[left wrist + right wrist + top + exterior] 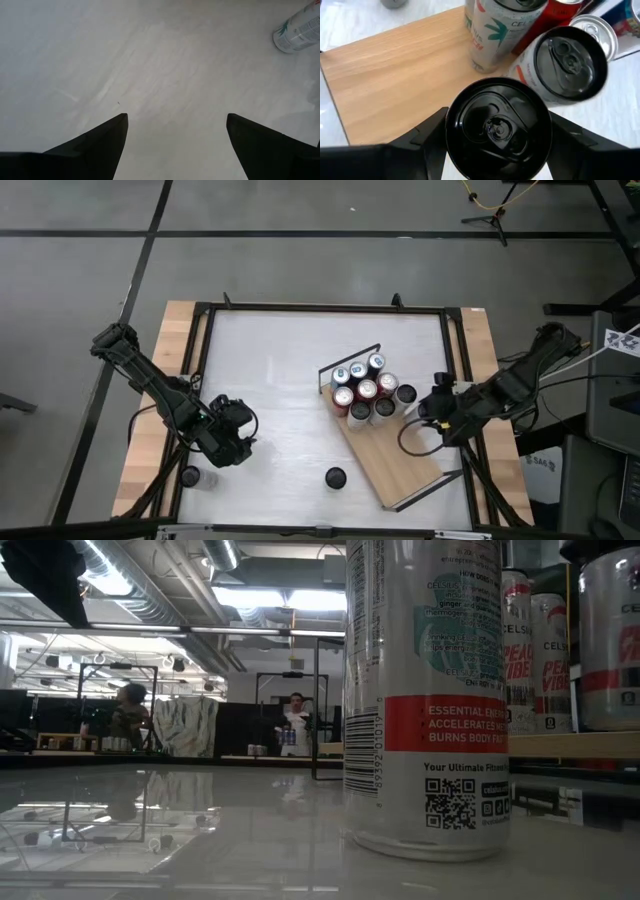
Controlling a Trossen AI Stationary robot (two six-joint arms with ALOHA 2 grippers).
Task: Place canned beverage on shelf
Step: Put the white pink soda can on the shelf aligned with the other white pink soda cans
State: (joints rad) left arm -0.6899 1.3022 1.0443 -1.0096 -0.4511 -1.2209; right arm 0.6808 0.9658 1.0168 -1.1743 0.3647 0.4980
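The shelf (395,455) is a light-wood board with black wire rails, lying slantwise on the right half of the white table. Several cans (362,388) stand bunched at its far end. My right gripper (418,402) is shut on a black-topped can (497,127) at the right side of that bunch, by the board's (395,65) edge. Another can (335,477) stands alone on the table near the front edge; it fills the low view (425,690). My left gripper (232,442) hangs open over bare table at the left, nothing between its fingers (175,120). My right gripper pinches the black-topped can between its two fingers, one on each side of the upper wall (451,125) just under the rim. The fingers (427,135) slant down from the table's right side. The can stands upright; whether its bottom rests on the shelf cannot be told.
A white can with a black top (570,65) stands right beside the held one, with red and white cans (495,30) behind it. One more can sits just inside the black frame at the front left. Bare board (410,470) lies at the shelf's near end.
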